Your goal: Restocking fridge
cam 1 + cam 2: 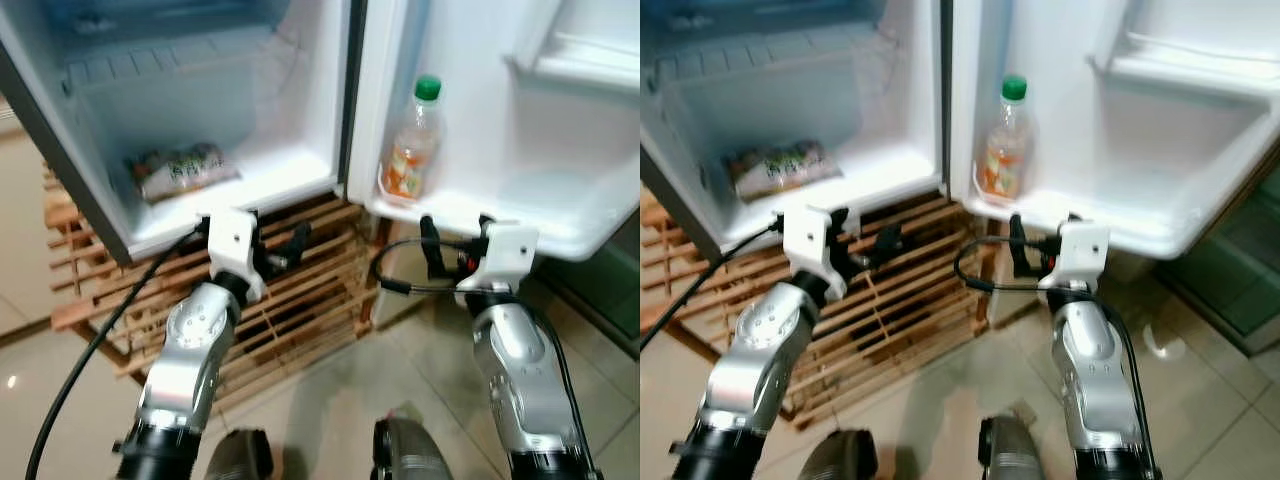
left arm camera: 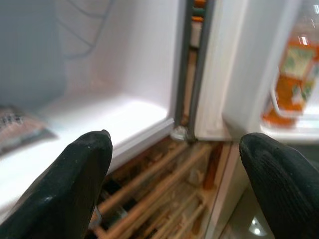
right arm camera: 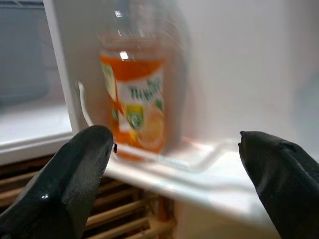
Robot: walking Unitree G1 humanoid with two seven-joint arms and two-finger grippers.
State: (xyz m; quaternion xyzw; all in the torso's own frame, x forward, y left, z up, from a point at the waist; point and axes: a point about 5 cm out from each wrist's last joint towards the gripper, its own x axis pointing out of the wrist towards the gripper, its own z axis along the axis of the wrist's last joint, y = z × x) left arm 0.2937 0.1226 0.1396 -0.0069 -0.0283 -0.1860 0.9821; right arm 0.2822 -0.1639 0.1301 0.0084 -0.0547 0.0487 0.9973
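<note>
1. The fridge stands open on a wooden slatted pallet, its door swung out to the right.
2. An orange juice bottle with a green cap stands upright in the door's bottom shelf, behind a wire rail.
3. A flat food packet lies on the fridge floor.
4. The left hand hovers before the fridge's lower edge, fingers wide apart, empty.
5. The right hand faces the bottle, spread, holding nothing.

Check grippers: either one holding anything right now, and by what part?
Nothing held. Left gripper is open before the fridge's bottom edge; right gripper is open, short of the orange juice bottle standing in the door shelf.
</note>
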